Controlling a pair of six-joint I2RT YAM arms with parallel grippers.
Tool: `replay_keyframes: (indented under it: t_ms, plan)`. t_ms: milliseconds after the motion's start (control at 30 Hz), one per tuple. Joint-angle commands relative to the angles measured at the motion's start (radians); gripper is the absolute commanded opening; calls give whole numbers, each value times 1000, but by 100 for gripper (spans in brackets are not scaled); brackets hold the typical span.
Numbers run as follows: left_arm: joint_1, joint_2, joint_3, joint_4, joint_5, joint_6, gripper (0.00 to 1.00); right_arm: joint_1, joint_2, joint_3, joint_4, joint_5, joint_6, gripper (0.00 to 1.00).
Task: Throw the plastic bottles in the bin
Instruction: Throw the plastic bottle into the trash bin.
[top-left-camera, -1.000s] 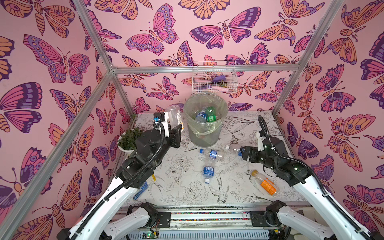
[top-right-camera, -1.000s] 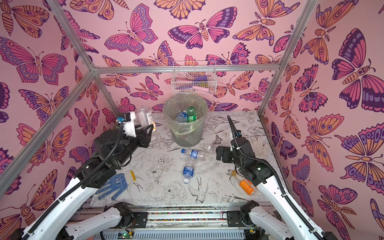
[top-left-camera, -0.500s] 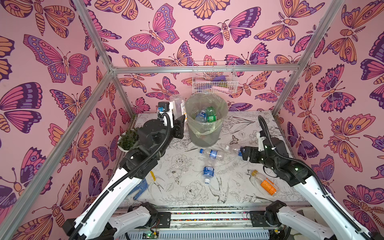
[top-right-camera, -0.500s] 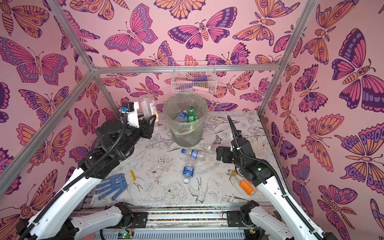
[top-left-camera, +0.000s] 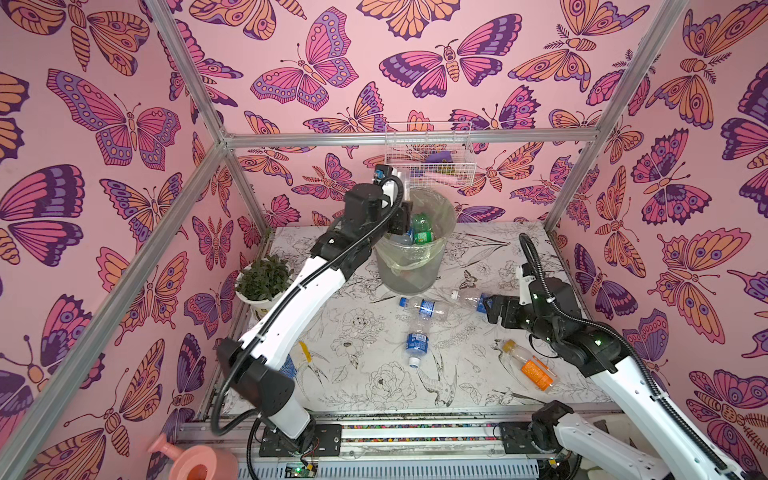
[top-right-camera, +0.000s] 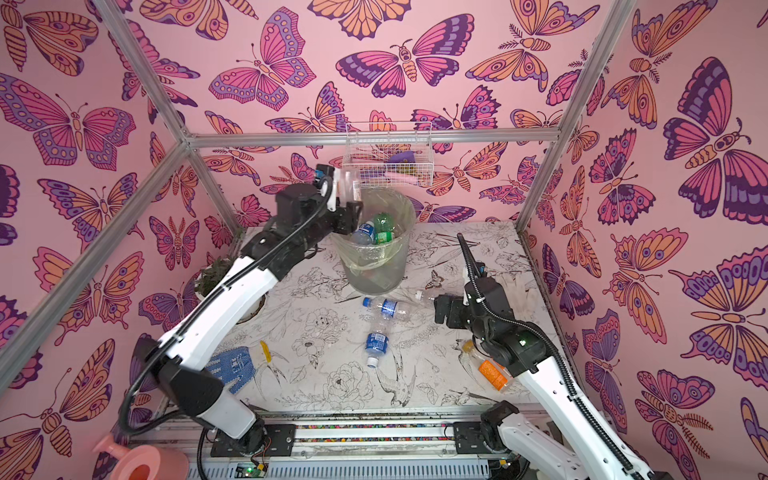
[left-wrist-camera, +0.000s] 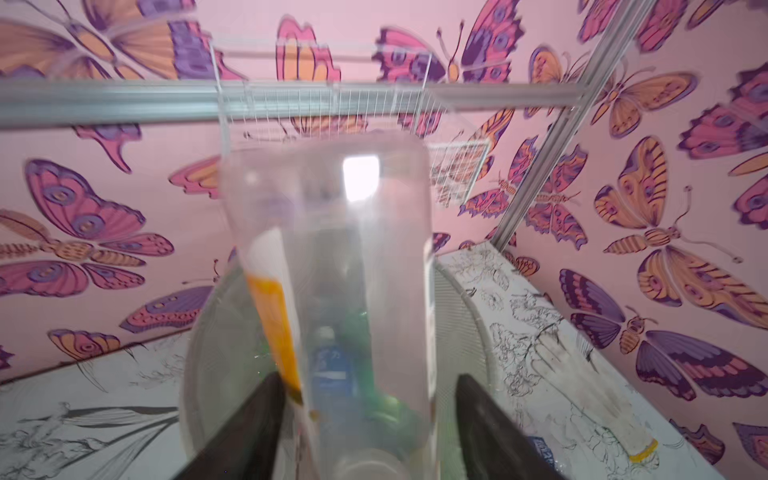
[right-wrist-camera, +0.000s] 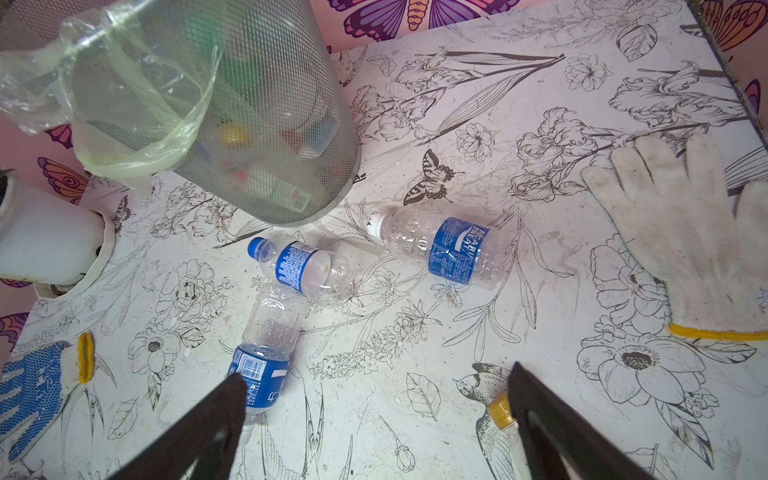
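Observation:
My left gripper (top-left-camera: 400, 208) (left-wrist-camera: 370, 376) hangs over the near-left rim of the bin (top-left-camera: 415, 262) (top-right-camera: 376, 266). Its jaws are open, and a blurred clear bottle with an orange label (left-wrist-camera: 324, 249) (top-right-camera: 349, 187) stands loose between them. A green bottle (top-left-camera: 422, 226) and others lie inside the bin. On the table lie three blue-labelled bottles (right-wrist-camera: 307, 268) (right-wrist-camera: 449, 249) (right-wrist-camera: 266, 353) and an orange-labelled one (top-left-camera: 532, 368). My right gripper (top-left-camera: 490, 309) (right-wrist-camera: 376, 372) hovers open and empty above the table, right of them.
A white glove (right-wrist-camera: 685, 232) lies at the table's right edge and a blue-dotted glove (top-right-camera: 232, 365) at the front left. A potted plant (top-left-camera: 264, 278) stands at the left. A wire basket (top-left-camera: 428, 158) hangs behind the bin, and a pink watering can (top-left-camera: 195, 461) sits below the front rail.
My left arm has carried the orange-labelled bottle back and right, from beside the bin to over its rim, and its jaws have opened. The right arm has not moved.

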Motion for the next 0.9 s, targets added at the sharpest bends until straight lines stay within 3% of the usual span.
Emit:
replay_keyframes:
  t_ms: [0,367,867]
  plan:
    - [15,55,106,-195,34,-51,98,-7,-25,14,-38,16,-3,99]
    - [-39,-201,36,-126,-29,-11,98,-9,-10,-3,-17,2,1,99]
    - [-62,-381,-138,-63,-29,-28,98,-9,2,5,-39,3,16,99]
